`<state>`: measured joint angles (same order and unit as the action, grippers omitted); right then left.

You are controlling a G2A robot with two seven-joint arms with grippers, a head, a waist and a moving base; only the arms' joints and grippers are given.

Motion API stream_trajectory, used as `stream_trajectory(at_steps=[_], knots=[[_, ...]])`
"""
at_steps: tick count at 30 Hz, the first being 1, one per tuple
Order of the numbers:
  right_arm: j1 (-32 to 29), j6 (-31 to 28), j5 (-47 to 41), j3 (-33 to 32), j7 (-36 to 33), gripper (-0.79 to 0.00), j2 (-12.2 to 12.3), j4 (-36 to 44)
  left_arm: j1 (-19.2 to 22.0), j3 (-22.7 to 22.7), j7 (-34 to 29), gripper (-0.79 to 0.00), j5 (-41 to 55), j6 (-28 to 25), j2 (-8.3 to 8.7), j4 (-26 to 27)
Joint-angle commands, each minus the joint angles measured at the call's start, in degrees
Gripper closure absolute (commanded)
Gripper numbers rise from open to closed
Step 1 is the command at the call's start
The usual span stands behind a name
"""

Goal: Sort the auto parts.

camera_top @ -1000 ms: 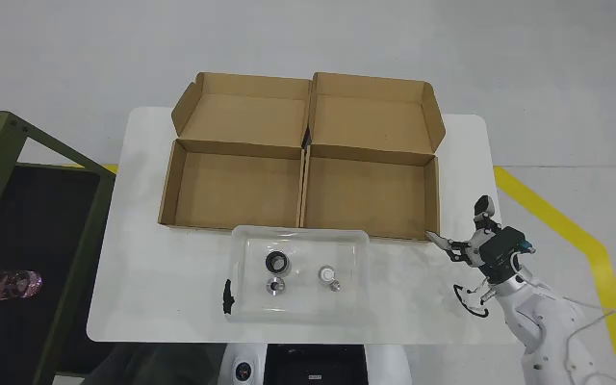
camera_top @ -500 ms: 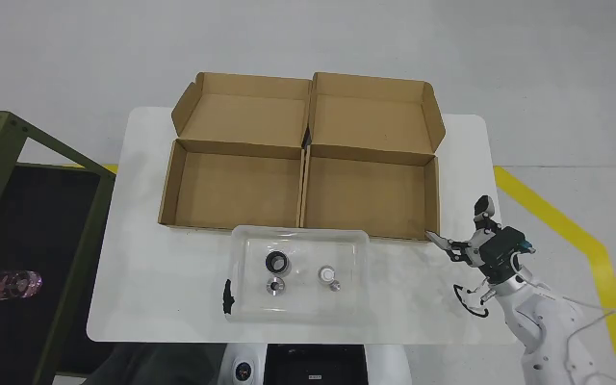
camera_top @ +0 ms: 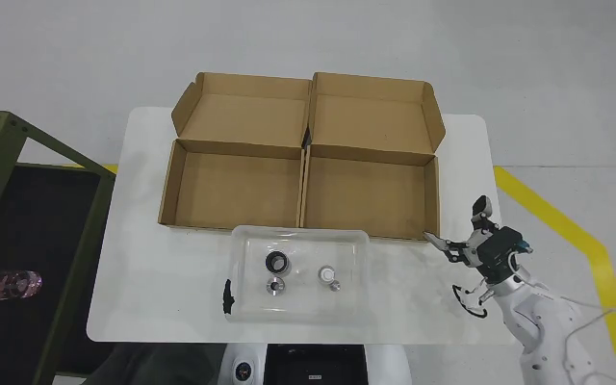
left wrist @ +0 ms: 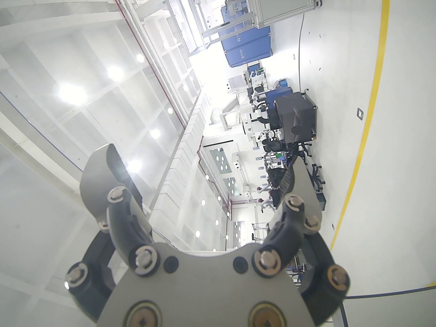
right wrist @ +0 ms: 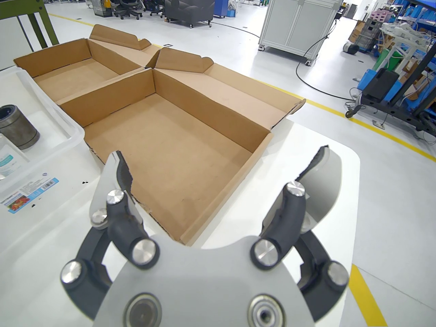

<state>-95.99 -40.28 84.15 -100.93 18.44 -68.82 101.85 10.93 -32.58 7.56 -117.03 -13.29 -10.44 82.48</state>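
A clear plastic tray (camera_top: 298, 231) at the table's front holds three small parts: a dark ring-shaped bearing (camera_top: 278, 262), a silver part (camera_top: 277, 285) and a white-capped part (camera_top: 329, 276). Behind it stand two open cardboard boxes, the left box (camera_top: 236, 188) and the right box (camera_top: 366, 197), with nothing inside. My right gripper (camera_top: 457, 224) hovers open and holds nothing, by the right box's front right corner (right wrist: 185, 238). The right wrist view shows the gripper (right wrist: 221, 153), the tray rim (right wrist: 51, 117) and the dark bearing (right wrist: 17, 125). My left gripper (left wrist: 201, 156) is open and holds nothing, pointing across the room.
A small black object (camera_top: 227, 296) lies at the tray's front left corner. Bare white table (camera_top: 144, 241) stretches left of the boxes, and a strip (camera_top: 462, 164) lies right of them. A dark green frame (camera_top: 38, 192) stands beside the table's left edge.
My right gripper has edged slightly toward the right box's corner. The parts, tray and boxes have not moved.
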Motion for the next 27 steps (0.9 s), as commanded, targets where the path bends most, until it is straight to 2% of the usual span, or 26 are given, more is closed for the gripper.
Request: stream_trajectory(at_steps=[1, 5, 15, 27], knots=[[0.4, -1.0, 1.5, 0.4, -0.5, -0.785, 0.2, 1.0, 0.0, 0.0, 0.0, -0.785, 0.0, 0.0, 0.0, 0.0], [1.1, -4.4, 1.1, 1.7, -2.2, -0.785, 0.5, 2.3, 0.0, 0.0, 0.0, -0.785, 0.0, 0.0, 0.0, 0.0], [2.9, -14.2, -3.4, 5.9, -13.1, -0.785, 1.4, 9.1, 0.0, 0.0, 0.0, -0.785, 0.0, 0.0, 0.0, 0.0], [4.8, -17.7, -4.9, 15.1, -23.9, -0.785, 1.9, 14.8, 0.0, 0.0, 0.0, -0.785, 0.0, 0.0, 0.0, 0.0]])
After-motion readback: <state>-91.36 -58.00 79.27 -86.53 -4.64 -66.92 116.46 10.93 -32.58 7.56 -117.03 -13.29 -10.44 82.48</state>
